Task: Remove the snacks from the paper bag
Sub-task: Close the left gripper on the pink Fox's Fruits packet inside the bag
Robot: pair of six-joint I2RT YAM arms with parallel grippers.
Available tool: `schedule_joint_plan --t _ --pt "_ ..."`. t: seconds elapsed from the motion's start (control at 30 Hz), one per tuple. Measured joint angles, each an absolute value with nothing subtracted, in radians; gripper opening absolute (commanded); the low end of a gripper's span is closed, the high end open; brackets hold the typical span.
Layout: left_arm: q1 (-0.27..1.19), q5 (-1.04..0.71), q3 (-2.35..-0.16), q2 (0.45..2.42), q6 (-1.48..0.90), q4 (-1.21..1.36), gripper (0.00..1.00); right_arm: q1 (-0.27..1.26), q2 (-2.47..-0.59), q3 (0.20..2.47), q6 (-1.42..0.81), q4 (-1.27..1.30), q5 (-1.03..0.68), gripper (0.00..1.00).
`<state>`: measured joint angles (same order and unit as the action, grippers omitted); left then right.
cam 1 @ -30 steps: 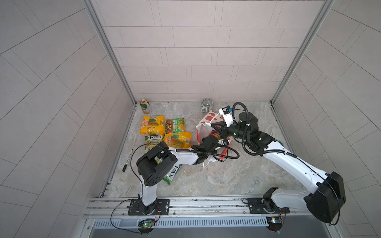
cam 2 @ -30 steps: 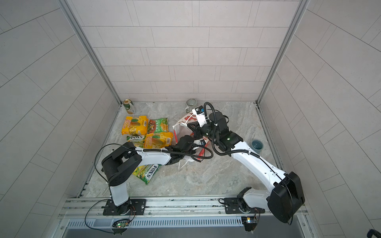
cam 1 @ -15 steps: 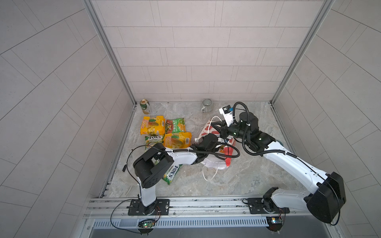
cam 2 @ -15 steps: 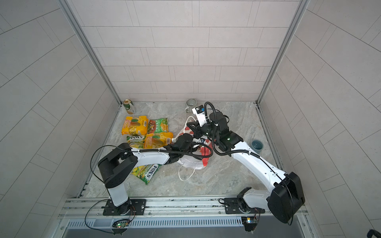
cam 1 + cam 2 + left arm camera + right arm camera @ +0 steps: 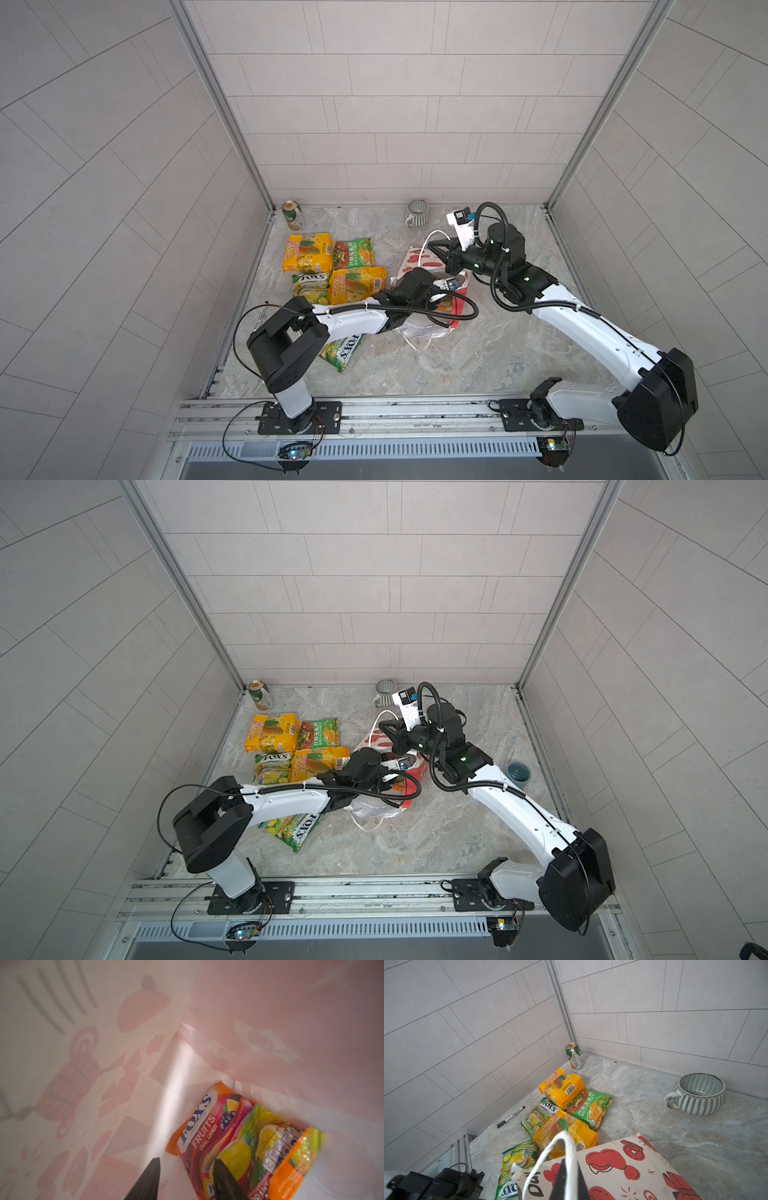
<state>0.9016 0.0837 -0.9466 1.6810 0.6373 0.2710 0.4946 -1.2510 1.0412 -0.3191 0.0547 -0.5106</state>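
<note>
The Fruits packet (image 5: 228,1136) lies deep inside the bag (image 5: 417,259). Only my left wrist camera shows it plainly, because in both top views the left arm (image 5: 353,320) covers the bag's mouth. My left gripper (image 5: 187,1159) is parted, with one finger over the packet and the other on bare paper, gripping nothing. My right gripper (image 5: 564,1167) is pinched closed on the bag's upper edge by the cord handle (image 5: 550,1153). Five packets (image 5: 307,257) lie on the table (image 5: 478,353) left of the bag. A can (image 5: 292,214) and a mug (image 5: 417,212) stand by the back wall.

Seemingly a robot lab cell — 3 tiled walls (image 5: 395,124), 2 arms (image 5: 582,328) on an aluminium rail (image 5: 415,411).
</note>
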Motion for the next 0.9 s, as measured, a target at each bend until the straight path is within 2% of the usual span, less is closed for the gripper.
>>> schedule_joint_plan --t 0.07,0.1,0.13,0.2,0.27,0.33,0.43,0.63,0.9 --pt "0.902 0.066 -0.944 1.655 0.638 0.249 0.39 0.49 -1.251 1.041 -0.319 0.054 -0.511 0.05" --pt "0.902 0.059 -0.942 1.639 0.638 0.239 0.38 0.49 -1.251 1.042 -0.319 0.053 -0.511 0.05" --pt "0.903 0.05 -0.941 1.619 0.641 0.228 0.4 0.488 -1.251 1.042 -0.318 0.049 -0.511 0.05" --pt "0.908 0.041 -0.938 1.58 0.653 0.212 0.53 0.487 -1.251 1.045 -0.318 0.041 -0.511 0.05" --pt "0.918 0.033 -0.939 1.542 0.669 0.185 0.55 0.484 -1.251 1.05 -0.318 0.038 -0.511 0.05" --pt "0.928 0.026 -0.941 1.521 0.686 0.153 0.62 0.482 -1.251 1.053 -0.318 0.037 -0.511 0.05" --pt "0.935 0.019 -0.944 1.528 0.712 0.104 0.66 0.481 -1.251 1.053 -0.319 0.035 -0.512 0.05" --pt "0.953 0.014 -0.973 1.605 0.746 -0.007 0.66 0.481 -1.251 1.054 -0.318 0.033 -0.512 0.05" --pt "0.963 0.07 -1.036 1.695 0.756 -0.008 0.72 0.477 -1.251 1.055 -0.323 0.033 -0.513 0.05"
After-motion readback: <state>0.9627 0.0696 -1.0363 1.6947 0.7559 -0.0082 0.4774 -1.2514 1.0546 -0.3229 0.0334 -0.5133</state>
